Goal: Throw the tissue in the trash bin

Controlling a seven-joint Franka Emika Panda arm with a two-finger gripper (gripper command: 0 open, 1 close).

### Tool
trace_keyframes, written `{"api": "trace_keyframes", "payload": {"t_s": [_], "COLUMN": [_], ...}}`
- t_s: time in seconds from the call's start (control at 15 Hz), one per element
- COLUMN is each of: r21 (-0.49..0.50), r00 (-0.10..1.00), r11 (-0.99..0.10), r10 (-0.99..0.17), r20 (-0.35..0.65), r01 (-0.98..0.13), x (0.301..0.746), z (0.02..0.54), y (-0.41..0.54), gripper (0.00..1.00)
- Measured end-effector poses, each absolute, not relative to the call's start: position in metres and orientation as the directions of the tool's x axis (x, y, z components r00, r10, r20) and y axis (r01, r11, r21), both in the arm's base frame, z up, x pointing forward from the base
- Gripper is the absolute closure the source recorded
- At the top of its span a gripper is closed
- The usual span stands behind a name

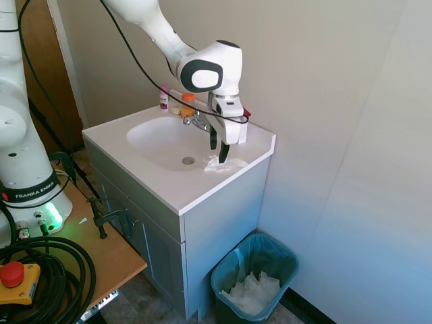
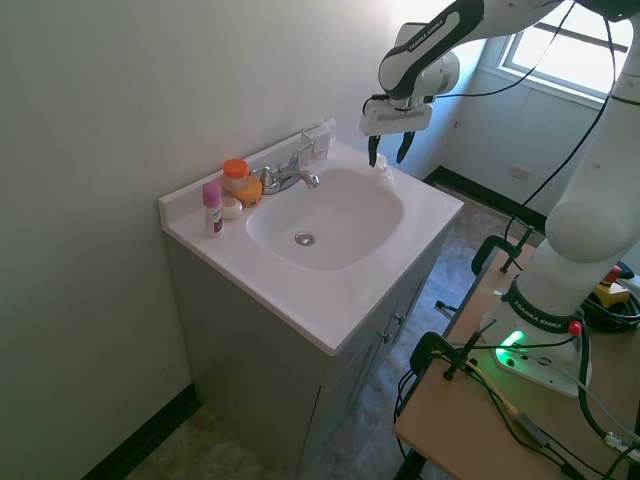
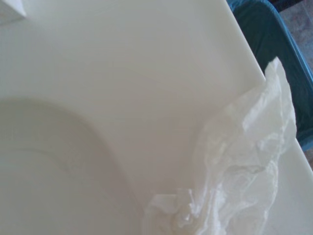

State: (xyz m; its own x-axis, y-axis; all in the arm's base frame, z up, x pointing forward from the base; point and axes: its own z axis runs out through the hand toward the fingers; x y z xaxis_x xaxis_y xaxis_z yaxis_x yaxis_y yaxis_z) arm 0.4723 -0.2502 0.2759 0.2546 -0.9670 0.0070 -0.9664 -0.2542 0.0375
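The tissue (image 1: 223, 164) is a small crumpled white sheet lying on the white vanity top, at the corner next to the sink basin (image 1: 162, 138). It also shows beside the basin (image 2: 383, 170) and fills the wrist view's lower part (image 3: 244, 161). My gripper (image 1: 219, 154) hangs right over it, open, with its dark fingertips (image 2: 372, 152) well above the tissue. The trash bin (image 1: 255, 273) is teal-green with a thin liner. It stands on the floor beside the cabinet, below the tissue's corner, and its rim shows in the wrist view (image 3: 274, 34).
A heap of crumpled white paper (image 1: 253, 291) lies inside the bin. A chrome faucet (image 1: 196, 121), an orange-capped jar (image 1: 187, 102) and a pink bottle (image 1: 163, 98) stand behind the basin. The walls run close behind and beside the vanity.
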Motion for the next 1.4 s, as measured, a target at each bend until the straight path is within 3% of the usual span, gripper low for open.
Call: {"api": "trace_keyframes", "payload": {"t_s": [0.13, 0.2, 1.4], "r21": [0.053, 0.059, 0.036], "r00": [0.259, 0.264, 0.288], "r11": [-0.259, -0.264, -0.292], "r10": [-0.966, -0.964, -0.953], "r20": [-0.007, -0.015, -0.093], "r01": [-0.964, -0.963, -0.956], "x": [0.469, 0.468, 0.475], "z": [0.266, 0.262, 0.256], "y": [-0.254, -0.255, -0.251], "gripper": [0.0, 1.0, 1.0]}}
